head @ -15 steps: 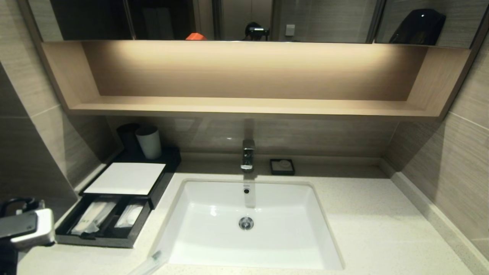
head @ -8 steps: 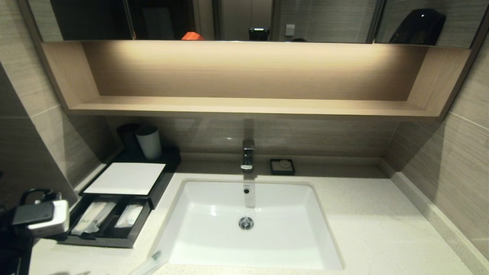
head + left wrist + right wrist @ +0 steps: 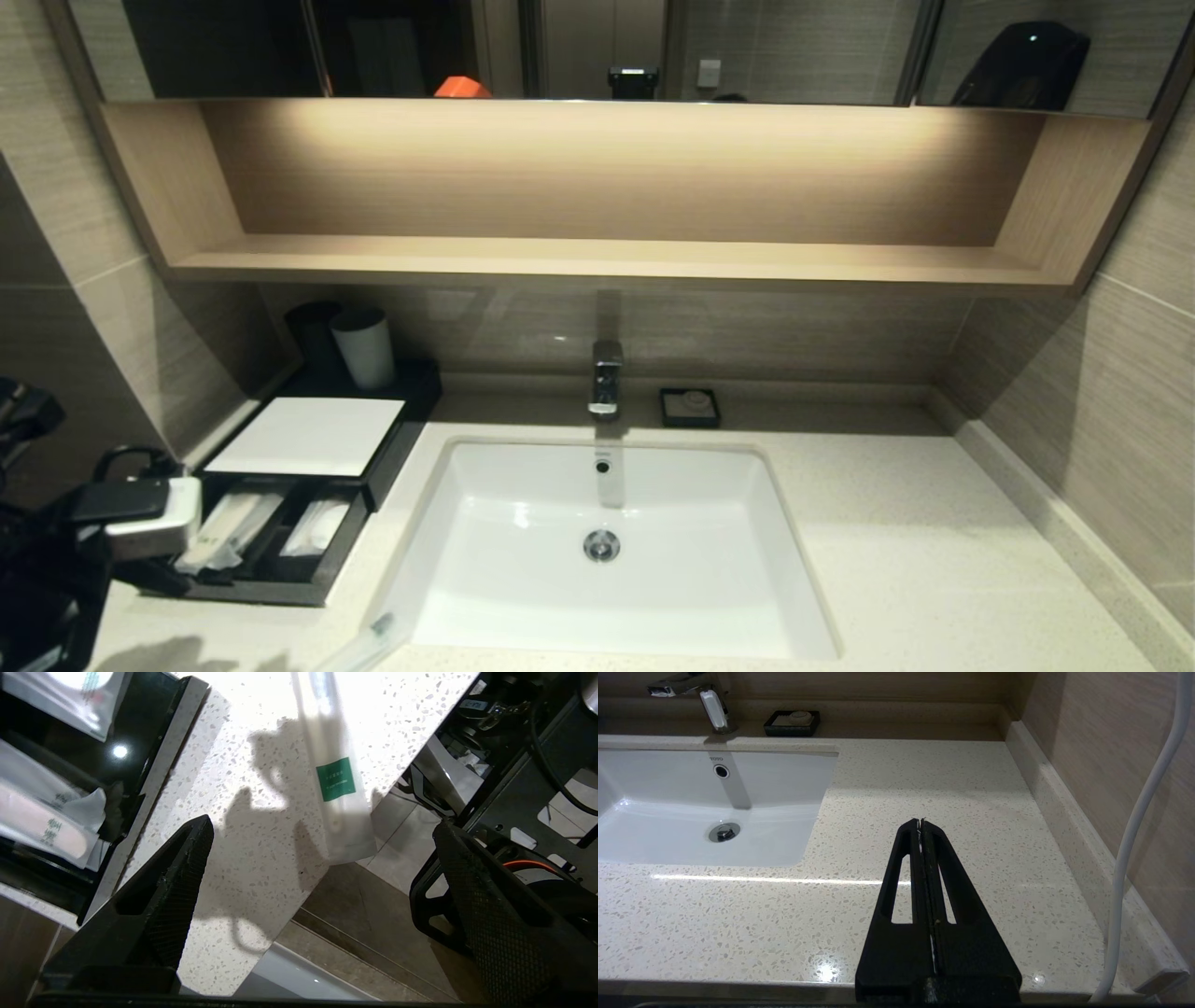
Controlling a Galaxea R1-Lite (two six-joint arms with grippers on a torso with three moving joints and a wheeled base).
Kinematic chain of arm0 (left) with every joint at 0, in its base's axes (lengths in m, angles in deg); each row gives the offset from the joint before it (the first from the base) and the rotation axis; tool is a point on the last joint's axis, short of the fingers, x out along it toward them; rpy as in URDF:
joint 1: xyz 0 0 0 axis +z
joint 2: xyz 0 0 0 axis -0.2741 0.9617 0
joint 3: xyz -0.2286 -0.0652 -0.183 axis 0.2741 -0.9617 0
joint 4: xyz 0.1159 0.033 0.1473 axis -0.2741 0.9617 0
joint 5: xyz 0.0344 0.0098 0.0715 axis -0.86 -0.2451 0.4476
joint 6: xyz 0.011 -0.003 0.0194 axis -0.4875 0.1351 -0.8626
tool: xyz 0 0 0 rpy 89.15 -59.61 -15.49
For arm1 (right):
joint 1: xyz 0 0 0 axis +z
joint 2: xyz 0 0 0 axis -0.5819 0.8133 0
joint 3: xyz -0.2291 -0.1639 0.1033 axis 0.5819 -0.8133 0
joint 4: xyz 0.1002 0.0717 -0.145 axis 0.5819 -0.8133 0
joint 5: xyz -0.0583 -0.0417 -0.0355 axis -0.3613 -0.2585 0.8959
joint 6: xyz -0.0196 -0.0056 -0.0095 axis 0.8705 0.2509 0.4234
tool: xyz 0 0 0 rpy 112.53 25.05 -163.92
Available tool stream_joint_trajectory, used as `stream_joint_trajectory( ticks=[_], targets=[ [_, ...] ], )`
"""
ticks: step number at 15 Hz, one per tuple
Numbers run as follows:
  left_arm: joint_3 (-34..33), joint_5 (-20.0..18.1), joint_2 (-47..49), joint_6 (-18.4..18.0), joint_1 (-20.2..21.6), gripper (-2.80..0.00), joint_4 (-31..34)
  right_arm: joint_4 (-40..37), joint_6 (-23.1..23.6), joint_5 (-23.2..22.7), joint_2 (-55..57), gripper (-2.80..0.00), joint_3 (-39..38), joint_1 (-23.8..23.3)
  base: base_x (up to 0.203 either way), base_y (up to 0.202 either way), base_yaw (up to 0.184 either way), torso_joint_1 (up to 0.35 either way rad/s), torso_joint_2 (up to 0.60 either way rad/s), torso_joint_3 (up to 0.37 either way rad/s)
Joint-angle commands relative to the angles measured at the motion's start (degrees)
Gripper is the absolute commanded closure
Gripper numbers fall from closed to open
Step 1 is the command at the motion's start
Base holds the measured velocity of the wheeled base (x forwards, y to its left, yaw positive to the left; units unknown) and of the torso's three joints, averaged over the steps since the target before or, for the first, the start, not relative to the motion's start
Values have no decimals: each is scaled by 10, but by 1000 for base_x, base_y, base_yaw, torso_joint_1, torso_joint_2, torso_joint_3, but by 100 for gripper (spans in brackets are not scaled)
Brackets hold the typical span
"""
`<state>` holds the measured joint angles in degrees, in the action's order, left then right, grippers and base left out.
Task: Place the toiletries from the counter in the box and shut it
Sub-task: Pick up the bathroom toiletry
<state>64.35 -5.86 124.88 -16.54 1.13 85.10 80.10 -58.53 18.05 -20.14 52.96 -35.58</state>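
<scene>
left wrist view | left end effector point(image 3: 322, 844) spread above counter point(image 3: 243, 826) | green-labelled packet point(image 3: 334, 788) between its fingers, untouched

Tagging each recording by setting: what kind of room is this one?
Most likely a hotel bathroom vanity: a white sink with a faucet set in a speckled counter, and a box of wrapped toiletries.

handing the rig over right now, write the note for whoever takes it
Left gripper: open, empty, above the counter's front left edge, near the last loose packet.
Right gripper: shut, empty, parked over the counter to the sink's right.
Box: back left, drawer pulled out.
Done: packets in the drawer, in both compartments.
Left: one green-label packet lies on the counter's front edge, one end overhanging. Pick it up, place it in the drawer, push the drawer shut.
</scene>
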Motion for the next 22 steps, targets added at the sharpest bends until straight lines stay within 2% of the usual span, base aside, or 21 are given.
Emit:
stream_joint_trajectory(
  ticks=[1,5,9,13,16,19,20,22],
  targets=[
    [-4,0,12,-5,-10,-280,6,0,0,0,-1,0,0,0,0,0,0,0,0,0],
    [-13,1,19,-5,-19,-280,3,0,0,0,-1,0,0,0,0,0,0,0,0,0],
    [-21,57,25,0,-47,-280,-2,0,0,0,-1,0,0,0,0,0,0,0,0,0],
    [-22,57,16,25,-74,-280,-3,0,0,0,-1,0,0,0,0,0,0,0,0,0],
    [-4,57,38,71,-128,-280,-33,0,0,0,-1,0,0,0,0,0,0,0,0,0],
    [35,58,75,95,-174,-280,-51,0,0,0,-1,0,0,0,0,0,0,0,0,0],
    [53,60,85,117,-188,-280,-51,0,0,0,-1,0,0,0,0,0,0,0,0,0],
    [81,64,92,207,-221,-280,-48,0,0,0,-1,0,0,0,0,0,0,0,0,0]
  ],
)
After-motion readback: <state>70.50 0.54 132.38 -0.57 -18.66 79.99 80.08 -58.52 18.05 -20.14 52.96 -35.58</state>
